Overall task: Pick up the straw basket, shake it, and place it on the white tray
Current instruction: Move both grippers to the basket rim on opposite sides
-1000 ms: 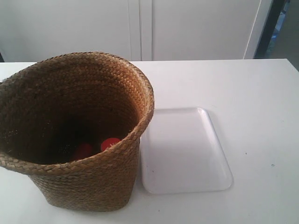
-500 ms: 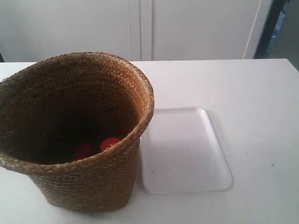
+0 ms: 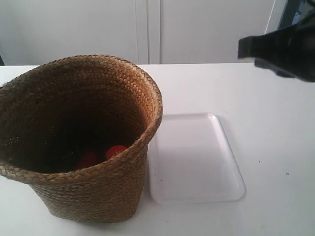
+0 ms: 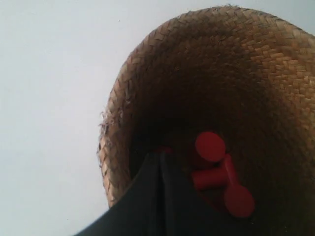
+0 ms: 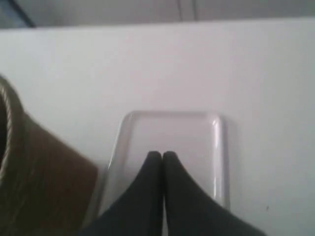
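- Straw basket point(image 3: 93, 196) stands on table point(image 3: 275, 98), just beside white tray point(image 3: 197, 162) — not lifted yet.
- Left gripper point(image 4: 160, 160) clenched, empty, basket mouth just beyond its tips.
- Right gripper point(image 5: 162, 158) clenched, empty, tray beyond its tips.
- Step looks like approach — next calls for opening jaws and pinching the rim.

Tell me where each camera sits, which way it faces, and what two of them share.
Exterior view: off the arms, looking down at the straw basket beside the white tray; the arm at the exterior view's right intrudes.
Left wrist view: on the left arm, looking into the basket at red cylinders; shut jaws show.
Right wrist view: on the right arm, facing the tray; shut jaws show.
Shared: exterior and left wrist both see the cylinders.
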Action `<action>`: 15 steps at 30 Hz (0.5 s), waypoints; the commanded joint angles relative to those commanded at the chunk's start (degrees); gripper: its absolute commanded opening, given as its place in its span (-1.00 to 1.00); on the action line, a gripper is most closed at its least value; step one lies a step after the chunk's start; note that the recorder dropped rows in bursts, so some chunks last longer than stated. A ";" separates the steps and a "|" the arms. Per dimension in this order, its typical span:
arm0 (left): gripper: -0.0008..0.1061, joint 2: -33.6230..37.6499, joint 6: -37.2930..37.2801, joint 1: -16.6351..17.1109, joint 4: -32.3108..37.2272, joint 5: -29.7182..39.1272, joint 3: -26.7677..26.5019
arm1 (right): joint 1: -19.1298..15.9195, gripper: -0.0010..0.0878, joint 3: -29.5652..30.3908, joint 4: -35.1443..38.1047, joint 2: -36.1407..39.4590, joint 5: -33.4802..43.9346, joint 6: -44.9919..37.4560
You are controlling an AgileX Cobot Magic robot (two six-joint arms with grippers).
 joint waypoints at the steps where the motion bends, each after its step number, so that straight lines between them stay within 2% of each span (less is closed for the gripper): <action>1: -0.99 0.00 0.00 0.00 0.09 -0.32 0.00 | 0.00 -0.82 -1.12 6.04 0.89 1.59 -4.16; 2: -0.98 0.00 0.00 0.00 0.09 -0.62 0.00 | 0.00 -0.73 -1.94 10.46 1.93 3.16 -7.08; 4: -0.86 0.00 0.15 0.00 0.24 -1.42 0.00 | 0.00 -0.42 -3.16 17.64 4.52 5.49 -11.97; 6: -0.65 0.00 1.07 0.00 0.37 -1.68 0.00 | 0.00 0.01 -3.47 18.18 6.99 5.78 -12.13; 8: -0.29 0.00 1.14 0.00 0.37 -1.82 0.00 | 0.00 0.45 -3.47 17.11 9.49 5.63 -12.13; 10: 0.15 0.28 1.14 0.00 0.37 -1.91 0.00 | 0.00 0.71 -3.47 17.11 11.29 4.60 -12.13; 11: 0.33 0.65 1.14 0.00 0.37 -2.04 0.00 | 0.00 0.76 -3.47 17.47 12.12 3.96 -12.13; 12: 0.43 1.20 1.14 0.00 0.37 -2.04 0.00 | 0.00 0.76 -3.47 17.74 12.71 3.53 -12.13; 13: 0.49 2.02 1.00 0.00 0.37 -2.04 0.00 | 0.00 0.76 -3.47 17.85 13.43 3.31 -12.23; 15: 0.47 3.94 0.83 0.00 0.37 -1.86 0.28 | 0.00 0.76 -3.47 18.61 14.79 2.63 -13.34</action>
